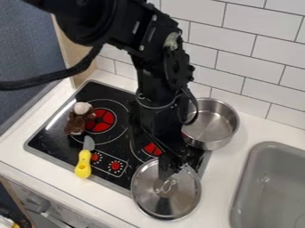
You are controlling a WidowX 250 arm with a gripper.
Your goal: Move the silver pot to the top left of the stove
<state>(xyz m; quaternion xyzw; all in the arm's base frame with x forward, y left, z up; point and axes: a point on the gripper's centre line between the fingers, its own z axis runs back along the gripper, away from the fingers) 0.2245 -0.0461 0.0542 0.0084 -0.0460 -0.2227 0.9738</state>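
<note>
The black gripper (173, 164) hangs low over the front right of the stove, above the upper part of a round silver lid. To its upper right, the silver pot (216, 125) stands upright and uncovered at the stove's rear right edge, partly hidden by the arm on its left side. The black stove (52, 133) has red burner centres; the arm covers much of its middle and right.
The silver lid (180, 201) lies across the stove's front right corner and the counter. A brown toy (76, 121) sits by the left burner, with a yellow-handled knife (83, 164) before it. The grey sink (271, 187) is at right, the tiled wall (262, 58) behind.
</note>
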